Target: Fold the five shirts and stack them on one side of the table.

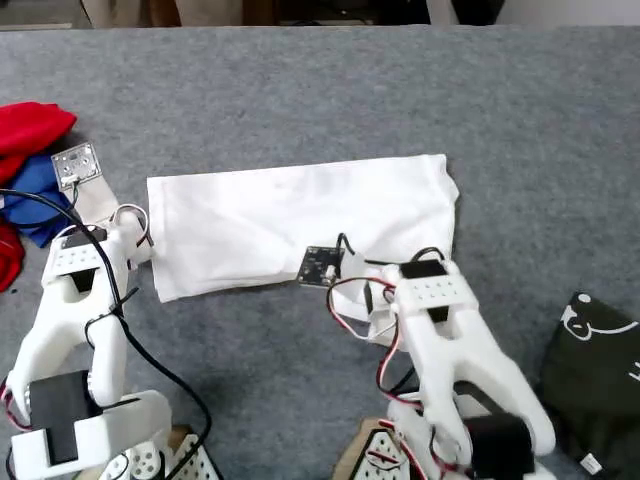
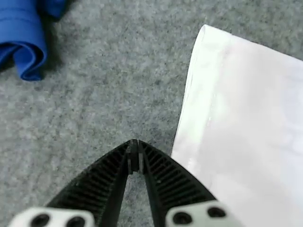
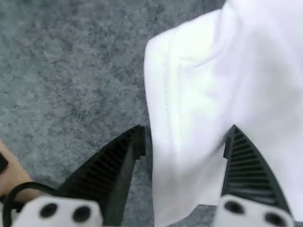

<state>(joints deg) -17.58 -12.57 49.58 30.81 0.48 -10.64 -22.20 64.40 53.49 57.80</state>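
Observation:
A white shirt (image 1: 300, 220) lies folded into a long strip across the middle of the grey table. My left gripper (image 1: 118, 232) is at its left end. Its black fingers (image 2: 134, 156) are shut and hold nothing, with the tips over bare carpet just beside the white shirt's edge (image 2: 246, 109). My right gripper (image 1: 385, 310) is at the shirt's near edge. It stands open (image 3: 187, 142) with a thick fold of the white shirt (image 3: 199, 94) between its two fingers. That fold hangs out past the strip toward the arm.
A blue shirt (image 1: 30, 195) and a red shirt (image 1: 30, 125) lie crumpled at the left edge; the blue shirt (image 2: 21, 38) is also near the left gripper. A black shirt (image 1: 595, 370) sits at the near right. Grey carpet (image 1: 300, 90) stretches behind the white shirt.

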